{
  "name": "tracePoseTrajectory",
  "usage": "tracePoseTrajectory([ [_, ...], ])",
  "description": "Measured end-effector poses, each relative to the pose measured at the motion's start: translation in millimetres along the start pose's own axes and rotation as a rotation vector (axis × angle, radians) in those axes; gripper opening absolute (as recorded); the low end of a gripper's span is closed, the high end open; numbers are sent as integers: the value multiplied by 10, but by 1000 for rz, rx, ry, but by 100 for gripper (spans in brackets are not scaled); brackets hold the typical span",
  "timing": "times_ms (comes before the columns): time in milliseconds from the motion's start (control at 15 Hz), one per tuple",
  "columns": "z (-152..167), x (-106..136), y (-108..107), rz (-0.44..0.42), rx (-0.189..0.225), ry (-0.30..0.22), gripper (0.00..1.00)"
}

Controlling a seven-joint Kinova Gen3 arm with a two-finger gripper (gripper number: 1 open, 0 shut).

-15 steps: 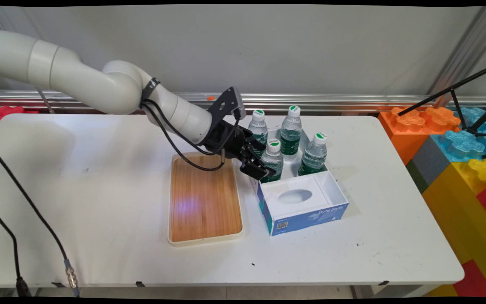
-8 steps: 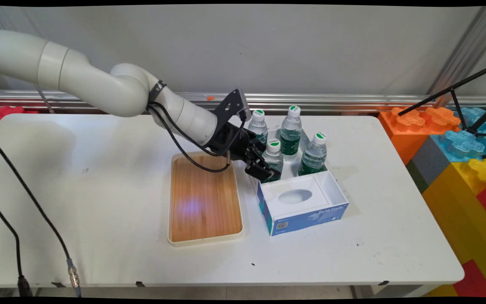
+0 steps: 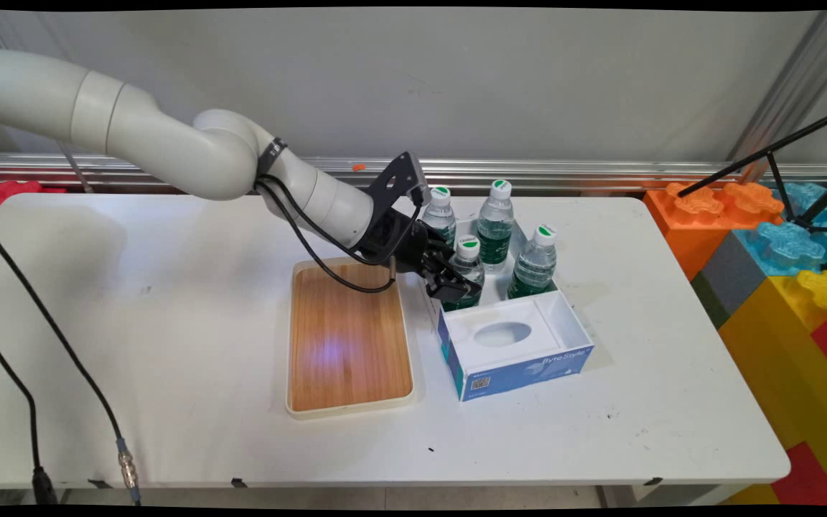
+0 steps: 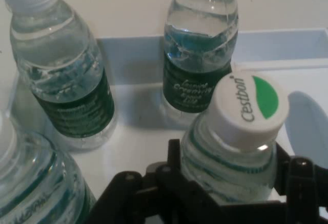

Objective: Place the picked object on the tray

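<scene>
Straddling the front water bottle (image 4: 233,147) in the white box (image 3: 564,316), gripper (image 3: 454,281) jaws apart either side of its shoulder, tray (image 3: 349,337) alongside

You have bamboo-floored cream tray (image 3: 349,337) left of open blue-and-white tissue box (image 3: 517,348); coloured giant foam blocks (image 3: 779,244) beyond white table (image 3: 169,301), right.
</scene>
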Motion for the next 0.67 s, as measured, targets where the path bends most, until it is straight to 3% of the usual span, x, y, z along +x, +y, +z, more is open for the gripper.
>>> tracePoseTrajectory([
  [667,-101,59,9,-2,2,18,0],
])
